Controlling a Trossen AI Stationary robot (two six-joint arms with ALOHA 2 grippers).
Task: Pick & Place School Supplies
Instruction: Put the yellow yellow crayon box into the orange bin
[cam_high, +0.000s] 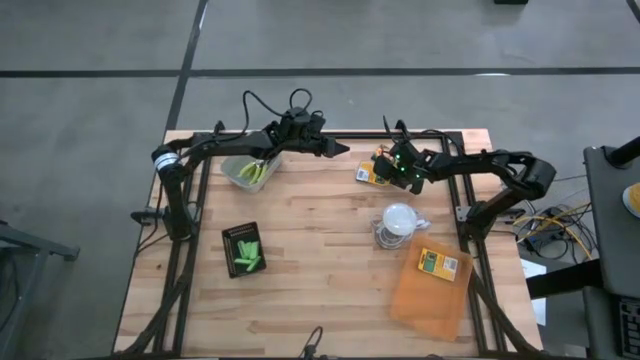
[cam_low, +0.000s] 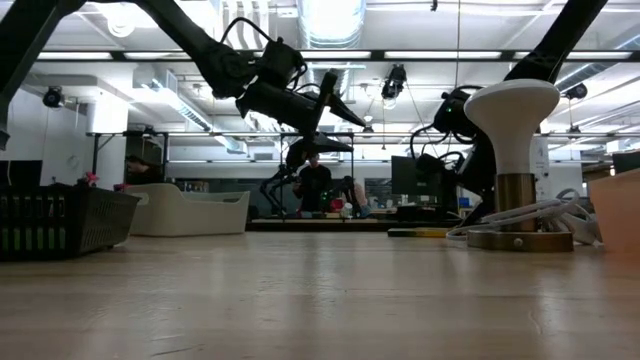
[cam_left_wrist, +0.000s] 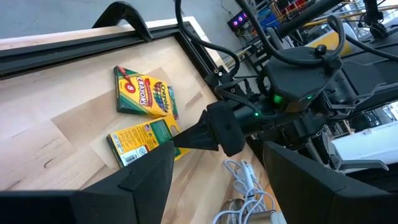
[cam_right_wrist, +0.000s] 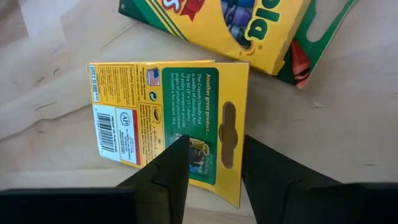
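Two flat yellow crayon boxes lie side by side on the wood at the far middle of the table (cam_high: 366, 174). One has its printed back up (cam_right_wrist: 161, 106); the other is face up (cam_right_wrist: 249, 25). My right gripper (cam_right_wrist: 214, 142) slants down over the back-up box, open, with a finger on either side of its hang-hole tab. My left gripper (cam_high: 338, 148) hangs open in the air to the boxes' left, holding nothing. A third box (cam_high: 441, 263) lies flat on the orange sheet (cam_high: 425, 300). Green sticks lie in the black tray (cam_high: 243, 249). My right gripper comes slanting from above at the hang-tab end (cam_right_wrist: 231, 134) of the back-up box, its fingers (cam_right_wrist: 171, 168) across that end. The box lies flat on the table. Whether the fingertips touch it, I cannot tell.
A clear bowl (cam_high: 250, 171) holding green things sits under my left arm at the far left. A white mushroom-shaped lamp (cam_high: 398, 222) with a coiled cord stands just near of the boxes. A black frame rail (cam_high: 330, 136) runs along the far edge.
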